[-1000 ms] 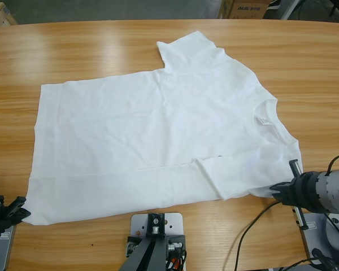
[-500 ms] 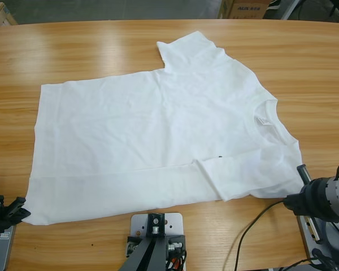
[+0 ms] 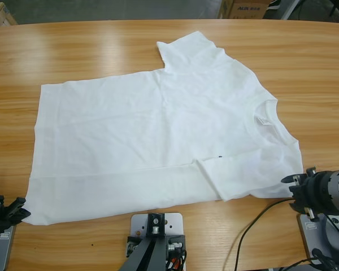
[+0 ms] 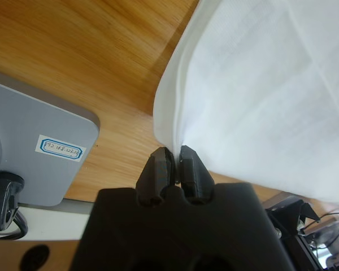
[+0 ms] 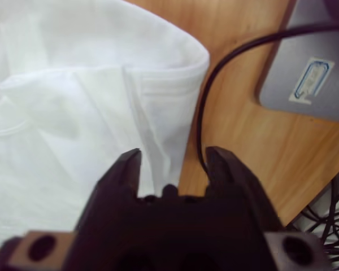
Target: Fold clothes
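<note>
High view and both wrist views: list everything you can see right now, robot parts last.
T-shirt: one, white, spread flat across the table, near edge folded over, neck toward the right.
Table: one, wooden, under everything.
Cardboard box: one, brown, beyond the table's far edge.
Cable: one, black, on the table near the right hand.
Left hand: black, shut on the shirt's near left corner.
Right hand: black, open, astride the shirt's near right corner.
</note>
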Tool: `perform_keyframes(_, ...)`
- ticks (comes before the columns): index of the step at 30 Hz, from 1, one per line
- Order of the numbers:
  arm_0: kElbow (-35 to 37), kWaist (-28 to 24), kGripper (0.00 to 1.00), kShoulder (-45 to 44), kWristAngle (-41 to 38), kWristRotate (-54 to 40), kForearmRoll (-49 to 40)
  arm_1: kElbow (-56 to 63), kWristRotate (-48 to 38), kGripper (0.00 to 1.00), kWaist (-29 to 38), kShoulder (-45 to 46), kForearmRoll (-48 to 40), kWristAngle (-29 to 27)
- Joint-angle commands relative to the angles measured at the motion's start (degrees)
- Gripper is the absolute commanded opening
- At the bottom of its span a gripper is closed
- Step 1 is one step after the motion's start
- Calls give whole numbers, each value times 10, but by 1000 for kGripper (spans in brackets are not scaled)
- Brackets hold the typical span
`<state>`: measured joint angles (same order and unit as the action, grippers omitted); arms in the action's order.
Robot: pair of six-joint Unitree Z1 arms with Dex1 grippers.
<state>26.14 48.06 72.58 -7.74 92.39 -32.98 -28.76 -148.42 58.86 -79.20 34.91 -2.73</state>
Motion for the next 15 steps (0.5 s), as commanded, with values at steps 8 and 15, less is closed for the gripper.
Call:
perform_keyframes(8,-9,-5,0,-4,-8,-6,2,61,-10,584,20,-24,-114,-23)
perform_keyframes(15,-10,-5,0,-4,-7,-5,4,81,4,218,20,-25,-145,-11)
